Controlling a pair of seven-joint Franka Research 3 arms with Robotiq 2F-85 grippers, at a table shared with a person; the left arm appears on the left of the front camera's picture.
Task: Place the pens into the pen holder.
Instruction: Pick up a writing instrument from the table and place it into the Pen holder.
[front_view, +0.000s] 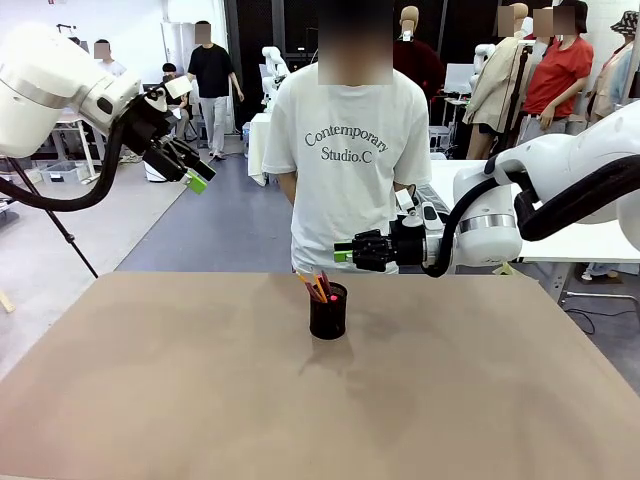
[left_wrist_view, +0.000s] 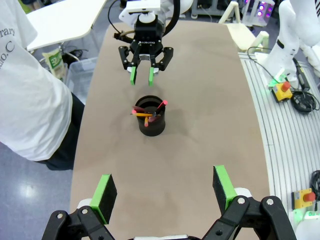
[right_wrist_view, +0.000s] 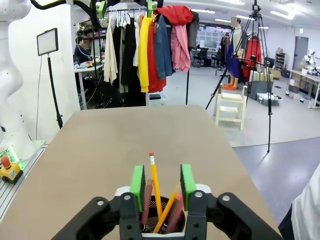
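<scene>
A brown desk (front_view: 150, 400) stands on grey floor (front_view: 200, 225); beyond it, a clothes rack (right_wrist_view: 145, 45), a white stool (right_wrist_view: 231, 107) and a tripod (right_wrist_view: 257, 60).

brown table (front_view: 150, 380) carries the black pen holder (front_view: 327, 315).

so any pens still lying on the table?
No. In the left wrist view the pens stand inside the pen holder, with bare table around it.

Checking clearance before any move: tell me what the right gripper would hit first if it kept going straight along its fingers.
Probably nothing: the right gripper points level, above the pen holder, over the table; depth is uncertain.
</scene>
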